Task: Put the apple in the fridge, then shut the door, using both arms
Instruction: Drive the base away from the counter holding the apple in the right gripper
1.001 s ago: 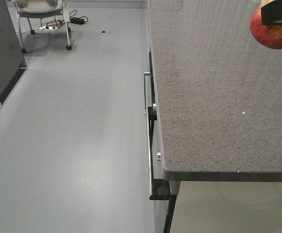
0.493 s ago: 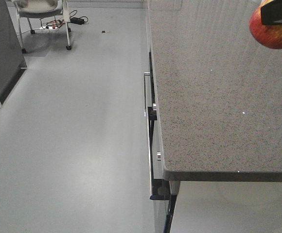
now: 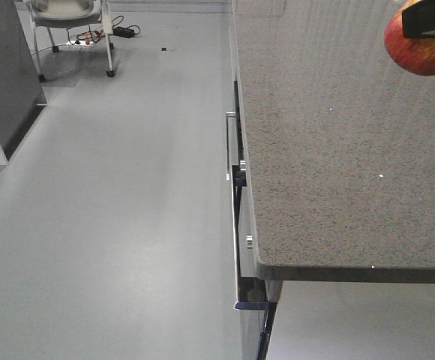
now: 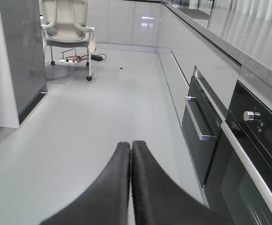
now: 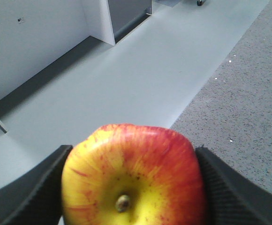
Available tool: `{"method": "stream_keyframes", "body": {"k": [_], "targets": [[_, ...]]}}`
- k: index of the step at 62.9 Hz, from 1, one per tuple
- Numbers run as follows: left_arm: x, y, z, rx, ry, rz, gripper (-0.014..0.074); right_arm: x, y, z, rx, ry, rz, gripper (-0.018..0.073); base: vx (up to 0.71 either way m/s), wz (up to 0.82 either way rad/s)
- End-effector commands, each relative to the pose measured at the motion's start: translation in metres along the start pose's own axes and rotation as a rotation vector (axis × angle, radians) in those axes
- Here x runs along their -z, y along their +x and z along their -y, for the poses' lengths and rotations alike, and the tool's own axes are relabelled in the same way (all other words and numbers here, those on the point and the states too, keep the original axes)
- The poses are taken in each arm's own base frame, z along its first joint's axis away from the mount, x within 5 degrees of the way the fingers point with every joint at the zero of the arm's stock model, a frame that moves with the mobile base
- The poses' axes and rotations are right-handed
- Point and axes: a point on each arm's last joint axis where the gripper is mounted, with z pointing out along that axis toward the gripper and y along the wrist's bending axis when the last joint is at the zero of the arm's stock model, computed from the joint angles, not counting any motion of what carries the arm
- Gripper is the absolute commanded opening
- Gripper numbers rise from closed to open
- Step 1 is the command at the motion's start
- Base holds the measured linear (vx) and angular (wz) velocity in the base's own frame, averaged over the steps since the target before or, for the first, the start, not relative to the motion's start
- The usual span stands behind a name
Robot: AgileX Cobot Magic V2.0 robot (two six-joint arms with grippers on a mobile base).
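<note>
The apple point(image 5: 132, 178), red with yellow patches, fills the bottom of the right wrist view, stem end towards the camera. My right gripper point(image 5: 132, 185) is shut on it, one black finger on each side. In the front view the apple point(image 3: 421, 52) hangs above the counter's far right, under a black gripper piece point(image 3: 431, 19). My left gripper point(image 4: 131, 146) is shut on nothing, its fingers pressed together over the floor. The fridge point(image 4: 21, 51) stands at the left as a tall dark grey body with a white face. Its inside and door cannot be made out.
A speckled grey counter point(image 3: 337, 150) fills the right side, with metal drawer handles point(image 3: 229, 142) along its edge. A black oven point(image 4: 253, 154) sits under it. A white wheeled chair point(image 4: 68, 28) and floor cables point(image 3: 101, 34) are at the back left. Grey floor point(image 3: 127, 210) lies between.
The whole front view has shifted slightly right and down; the counter edge and handles sit further right. The apple stays held at the same spot.
</note>
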Motion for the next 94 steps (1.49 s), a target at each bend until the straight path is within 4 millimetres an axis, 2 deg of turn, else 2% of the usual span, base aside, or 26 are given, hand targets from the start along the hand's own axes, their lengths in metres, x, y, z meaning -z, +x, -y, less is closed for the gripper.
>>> {"method": "stream_keyframes", "body": {"k": [1,29,94], "targets": [[-0.0010,0.0026,0.0017,0.002,0.032,0.051,-0.0006,0.0144,-0.0084,-0.0130,0.023,-0.027,0.069,-0.0006,0.00,0.08],[-0.0010,0.0026,0.0017,0.002,0.032,0.051,-0.0006,0.0144,-0.0084,-0.0131,0.022,-0.027,0.069,-0.0006,0.00,0.26],[-0.0010,0.0026,0.0017,0.002,0.032,0.051,-0.0006,0.0144,-0.0084,-0.0131,0.022,-0.027,0.069,-0.0006,0.02,0.55]]}}
